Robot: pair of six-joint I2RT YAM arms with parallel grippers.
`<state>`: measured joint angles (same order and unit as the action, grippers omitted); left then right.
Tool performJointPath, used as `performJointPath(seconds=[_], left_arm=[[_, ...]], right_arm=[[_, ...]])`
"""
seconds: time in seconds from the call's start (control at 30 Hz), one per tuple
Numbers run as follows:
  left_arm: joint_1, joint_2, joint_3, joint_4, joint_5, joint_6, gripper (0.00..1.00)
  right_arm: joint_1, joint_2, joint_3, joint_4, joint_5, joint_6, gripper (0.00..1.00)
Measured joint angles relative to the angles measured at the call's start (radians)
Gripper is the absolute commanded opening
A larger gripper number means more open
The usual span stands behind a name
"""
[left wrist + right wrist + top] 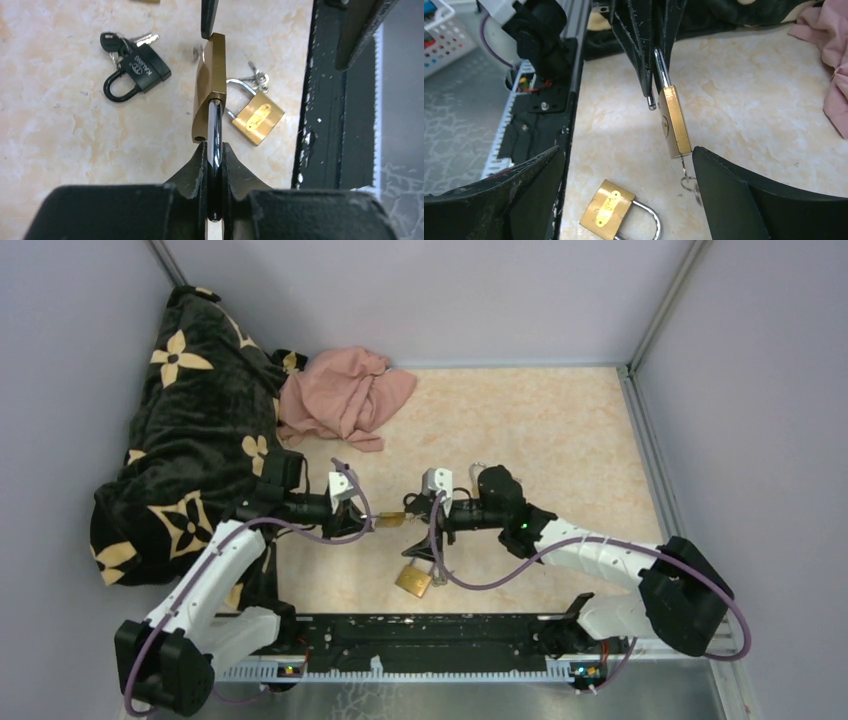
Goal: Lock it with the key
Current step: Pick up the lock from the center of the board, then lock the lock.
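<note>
The brass padlock (209, 85) is held above the surface (749, 90), its shackle (661, 70) clamped in the left gripper (214, 165). The wide-spread right gripper (624, 160) should be closed squarely on the key (684, 167) at the body's end.

On the table (560, 440), a blanket (180, 440) lies at the far left. A cloth (340, 395) sits just right of it, at the back. In the middle, the held padlock (674, 122) hangs between the left gripper (214, 150), which pinches its loop, and the right gripper (624, 162), whose fingers stand wide around it. The flat padlock (413, 580) lies below, nearer the arm bases. A third padlock (137, 67) lies on the far side, maybe under the right arm.
</note>
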<state>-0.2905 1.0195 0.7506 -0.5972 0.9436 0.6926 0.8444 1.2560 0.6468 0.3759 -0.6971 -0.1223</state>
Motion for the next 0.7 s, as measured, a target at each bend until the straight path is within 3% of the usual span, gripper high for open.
performJointPath(seconds=[0.17,0.37,0.7], left_arm=[[0.0,-0.089,0.0,0.061,0.053,-0.166,0.0],[0.0,-0.199,-0.061,0.242,0.122,-0.34,0.0],[0.0,-0.219,-0.126,0.4,0.178,-0.49,0.0]], right_arm=[[-0.038,-0.057,-0.056,0.135,-0.029,0.136,0.9],[-0.029,-0.058,-0.058,0.261,-0.006,0.243,0.86],[0.017,0.015,-0.042,0.342,0.018,0.317,0.41]])
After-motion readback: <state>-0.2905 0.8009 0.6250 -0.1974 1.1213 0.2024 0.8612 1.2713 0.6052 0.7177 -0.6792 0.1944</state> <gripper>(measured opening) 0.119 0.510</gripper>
